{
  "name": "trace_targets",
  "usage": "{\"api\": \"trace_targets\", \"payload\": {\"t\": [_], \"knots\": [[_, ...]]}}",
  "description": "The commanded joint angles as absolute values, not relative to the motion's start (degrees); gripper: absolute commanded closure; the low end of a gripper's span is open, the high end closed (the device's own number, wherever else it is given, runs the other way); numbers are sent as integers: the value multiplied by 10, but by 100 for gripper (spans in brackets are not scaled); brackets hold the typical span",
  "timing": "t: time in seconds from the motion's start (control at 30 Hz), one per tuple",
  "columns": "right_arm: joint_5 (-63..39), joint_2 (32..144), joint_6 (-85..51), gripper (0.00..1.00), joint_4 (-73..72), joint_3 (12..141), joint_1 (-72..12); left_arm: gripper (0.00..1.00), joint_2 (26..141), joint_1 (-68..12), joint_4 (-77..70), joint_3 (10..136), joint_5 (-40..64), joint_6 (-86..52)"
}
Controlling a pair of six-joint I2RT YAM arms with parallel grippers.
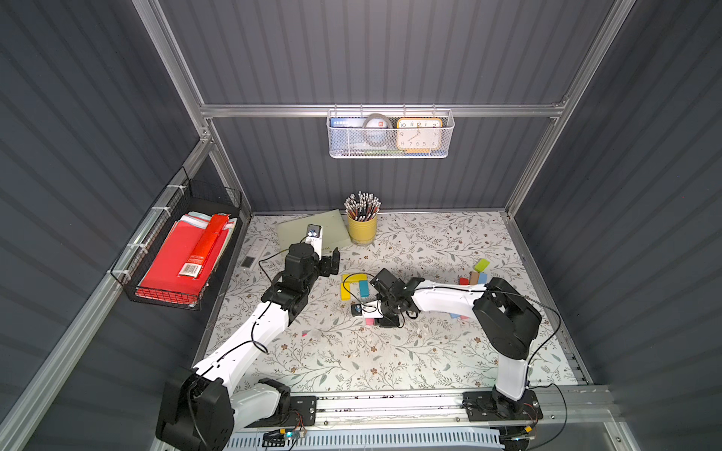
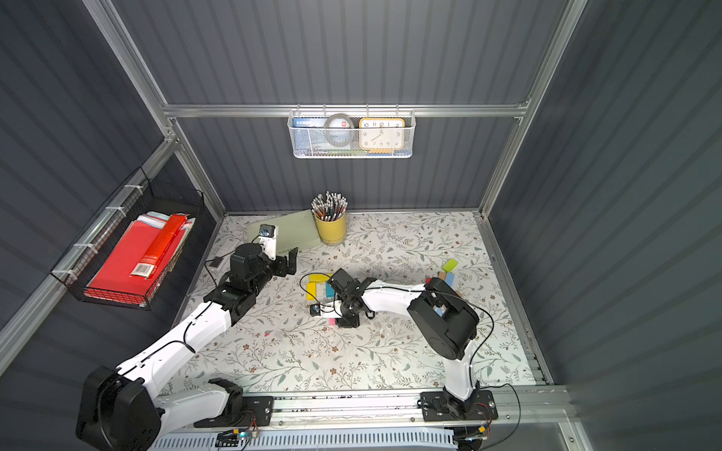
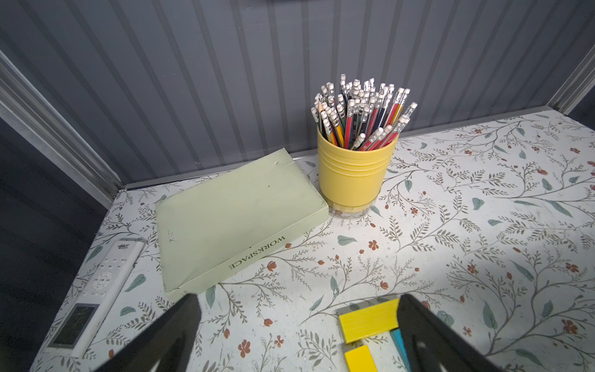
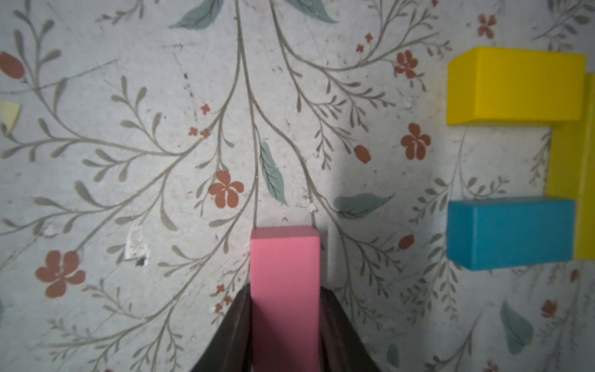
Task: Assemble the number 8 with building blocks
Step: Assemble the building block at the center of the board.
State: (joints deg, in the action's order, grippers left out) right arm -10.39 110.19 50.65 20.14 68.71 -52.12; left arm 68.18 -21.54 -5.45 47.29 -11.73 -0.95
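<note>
Pink block (image 4: 285, 257): smooth matte rectangular slab, lying flat on a broad face mid-table, nearer the arm bases than the started number 8 (image 1: 345, 293). That is two yellow blocks (image 4: 515, 83) & a teal block (image 4: 510, 232) laid flat in a squared C, apart from pink. Right gripper (image 4: 285, 291) clamps pink's long faces; the block's near end is hidden btwn the dark jaws. In both top views the right arm (image 1: 441, 296) covers most of it. Left gripper (image 3: 299, 298) gapes wide, empty, near the yellows. Spare blocks (image 1: 474, 275) lie far right on the scuffed floral mat (image 1: 390, 359).
</note>
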Motion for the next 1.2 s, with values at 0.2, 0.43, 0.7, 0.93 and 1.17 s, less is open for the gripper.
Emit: {"api": "trace_targets", "payload": {"t": [0.2,0.43,0.7,0.93,1.17], "knots": [[-112,1189,522,76,218,799,-533,1,675,-211,-50,464,-133,-11],[-110,1216,529,73,214,829,-535,1,678,-211,-51,464,-130,-11],[-98,1223,540,61,202,836,-535,1,681,-211,-51,465,-128,-12],[-92,1223,543,56,188,837,-536,1,681,-211,-51,465,-134,-11],[-82,1226,549,56,176,835,-536,1,668,-211,-53,460,-159,-15]]}}
